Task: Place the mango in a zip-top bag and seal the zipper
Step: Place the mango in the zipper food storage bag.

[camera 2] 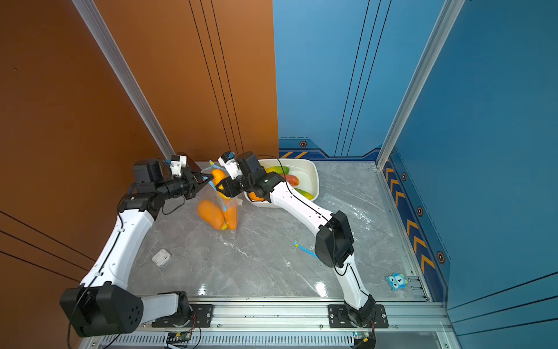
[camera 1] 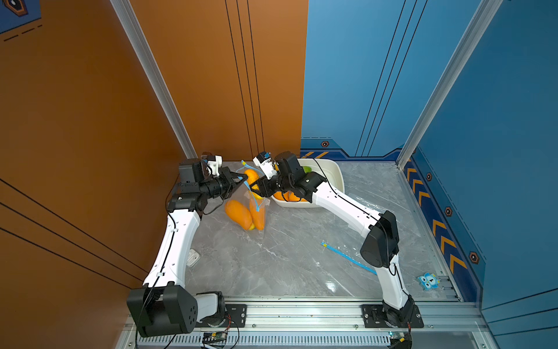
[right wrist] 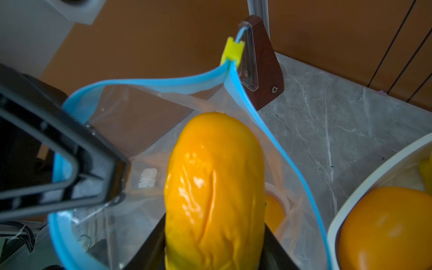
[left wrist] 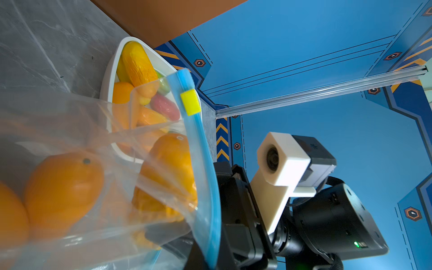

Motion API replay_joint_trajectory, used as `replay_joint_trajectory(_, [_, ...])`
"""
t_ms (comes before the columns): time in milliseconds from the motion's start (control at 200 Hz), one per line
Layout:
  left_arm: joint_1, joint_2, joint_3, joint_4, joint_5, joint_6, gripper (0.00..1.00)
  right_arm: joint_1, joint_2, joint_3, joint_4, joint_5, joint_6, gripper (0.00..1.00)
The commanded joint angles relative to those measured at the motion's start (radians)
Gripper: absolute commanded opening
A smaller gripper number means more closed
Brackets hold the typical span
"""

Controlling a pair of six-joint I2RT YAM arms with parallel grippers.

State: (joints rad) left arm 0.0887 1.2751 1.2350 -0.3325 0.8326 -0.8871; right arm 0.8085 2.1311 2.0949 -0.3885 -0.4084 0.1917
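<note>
We see the mango, glossy yellow-orange with a long crease down its skin, end-first in the open mouth of the zip-top bag, clamped on both sides by the right fingers. The left fingers are pinched shut on the bag's blue zipper strip; a yellow slider sits at the strip's end. A faint white print on the bag is too blurred to read. Two more orange mangoes show through the bag's lower part. On the tabletop the bag stands at eleven o'clock, a white tub of fruit at one o'clock, a blue owl tag marked "1" at four o'clock.
</note>
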Motion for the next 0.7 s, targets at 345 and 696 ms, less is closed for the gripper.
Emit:
replay_joint_trajectory(345, [0.019, -0.009, 0.001, 0.031, 0.043, 0.010, 0.00, 0.023, 0.030, 0.066, -0.098, 0.010, -0.022, 0.81])
replay_joint_trajectory(696, [0.065, -0.002, 0.013, 0.031, 0.046, -0.010, 0.00, -0.010, -0.048, -0.036, -0.018, -0.037, 0.063, 0.85])
